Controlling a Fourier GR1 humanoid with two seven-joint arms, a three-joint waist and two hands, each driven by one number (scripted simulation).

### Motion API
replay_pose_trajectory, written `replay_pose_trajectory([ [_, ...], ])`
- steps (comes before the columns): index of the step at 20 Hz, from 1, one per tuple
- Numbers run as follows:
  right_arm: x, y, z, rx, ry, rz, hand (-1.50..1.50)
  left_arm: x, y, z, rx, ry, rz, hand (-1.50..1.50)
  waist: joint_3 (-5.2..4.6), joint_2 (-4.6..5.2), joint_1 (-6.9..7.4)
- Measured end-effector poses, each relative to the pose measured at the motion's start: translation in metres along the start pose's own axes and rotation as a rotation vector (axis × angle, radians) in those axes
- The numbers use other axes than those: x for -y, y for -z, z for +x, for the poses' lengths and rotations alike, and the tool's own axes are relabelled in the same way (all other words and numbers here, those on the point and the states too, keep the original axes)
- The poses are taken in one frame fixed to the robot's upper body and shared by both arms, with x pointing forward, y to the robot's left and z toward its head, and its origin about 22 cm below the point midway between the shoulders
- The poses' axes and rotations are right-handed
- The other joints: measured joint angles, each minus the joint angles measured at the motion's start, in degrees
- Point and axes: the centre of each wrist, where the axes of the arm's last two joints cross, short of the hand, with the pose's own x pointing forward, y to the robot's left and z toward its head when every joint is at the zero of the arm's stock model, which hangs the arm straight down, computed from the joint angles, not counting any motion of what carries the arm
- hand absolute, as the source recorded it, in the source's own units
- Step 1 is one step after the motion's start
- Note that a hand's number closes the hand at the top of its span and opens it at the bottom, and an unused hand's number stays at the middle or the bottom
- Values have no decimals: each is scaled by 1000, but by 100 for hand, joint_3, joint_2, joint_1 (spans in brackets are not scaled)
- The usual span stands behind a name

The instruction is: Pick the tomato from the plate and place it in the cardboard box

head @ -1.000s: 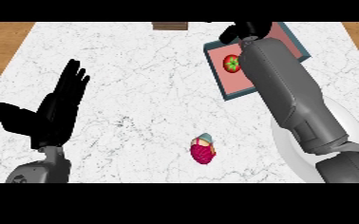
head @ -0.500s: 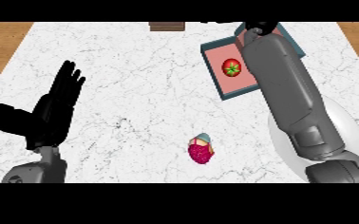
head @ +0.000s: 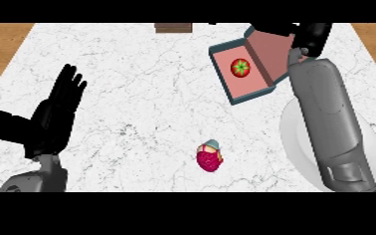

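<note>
Head view: the tomato [head: 240, 67] lies inside the cardboard box [head: 257, 81], just left of the right hand [head: 314, 39] and a little nearer the robot, not touching it. I cannot tell whether that hand is spread or closed. The left hand [head: 57, 110] rests open, well away to the left. The tomato looks light, smooth and soft-skinned, probably slippery, so it is best cupped round its sides. No writing or labels are readable.

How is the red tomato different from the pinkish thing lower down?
The tomato lies inside the box; the pinkish thing lies on the counter. The tomato is red with a green star; the pinkish thing is darker with a pale cap. Both are small and roundish.
</note>
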Motion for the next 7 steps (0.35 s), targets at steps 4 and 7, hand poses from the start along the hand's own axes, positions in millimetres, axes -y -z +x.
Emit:
replay_pose_trajectory([
  [4, 35, -6, -20, 13, 33, -35, -150, 1, -4, -3, -2, -2, 1, 0, -1, -3, -8],
  [7, 52, -10, -33, 15, 39, -48, -150, -1, -1, -11, -4, 2, -4, 0, -1, 3, 1],
])
